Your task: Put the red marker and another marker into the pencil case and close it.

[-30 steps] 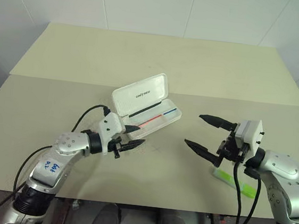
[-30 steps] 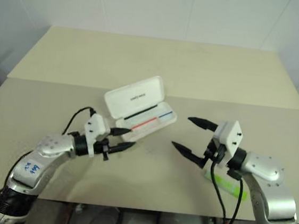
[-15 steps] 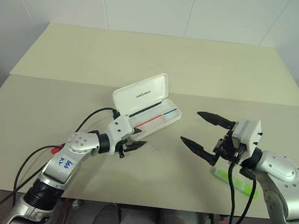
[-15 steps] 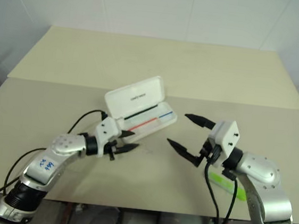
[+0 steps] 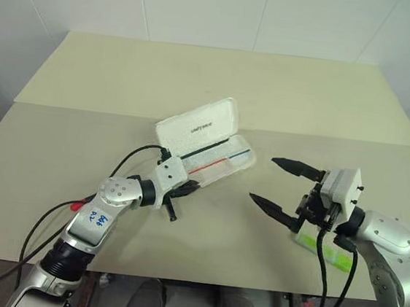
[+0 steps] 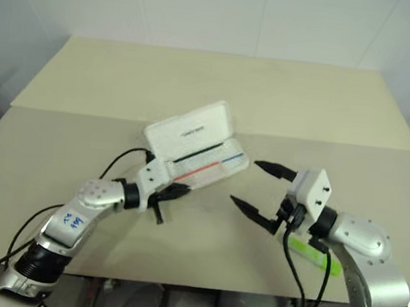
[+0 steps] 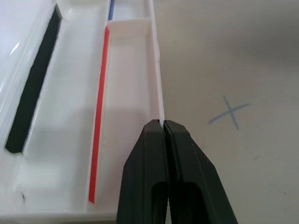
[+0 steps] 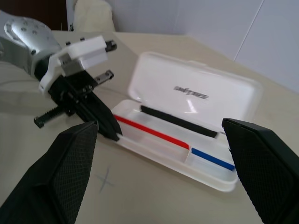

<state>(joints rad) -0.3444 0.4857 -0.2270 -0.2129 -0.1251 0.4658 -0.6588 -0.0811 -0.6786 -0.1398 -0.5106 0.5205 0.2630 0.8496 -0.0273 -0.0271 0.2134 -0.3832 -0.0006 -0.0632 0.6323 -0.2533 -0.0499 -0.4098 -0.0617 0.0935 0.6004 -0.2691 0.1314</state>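
— Pale beige surface [image 5: 220, 82], wide and bare. What of the pencil case [image 5: 197, 127]?

— White hard plastic, rounded corners, lying near the middle of the surface, lid propped open on its hinge with small black print across the inside. Shallow tray below, crossed by a thin red-and-blue line, with a black strip along the hinge side. Probably light and stiff, and smooth enough to skate across the surface if nudged. Best taken by a thin wall or pressed down on the lid, judging by the shape.

— And the claws?

— Left claw [image 7: 163, 123] closed tight, tips pinching the tray's front wall at the near end. Right claw [image 5: 263, 179] spread wide and empty, hovering above the surface, well apart from the case.

— The markers?

— Another marker [image 5: 340, 261], chunky and lime green, flat on the surface under the right wrist, partly hidden by cable. Likely light and rigid, a little slick; best gripped across the middle of the flattish body. Not yet in the case.

— The red marker?

— Hard to say. Just a red sliver [image 5: 76, 204] beside the left forearm, too small to identify.
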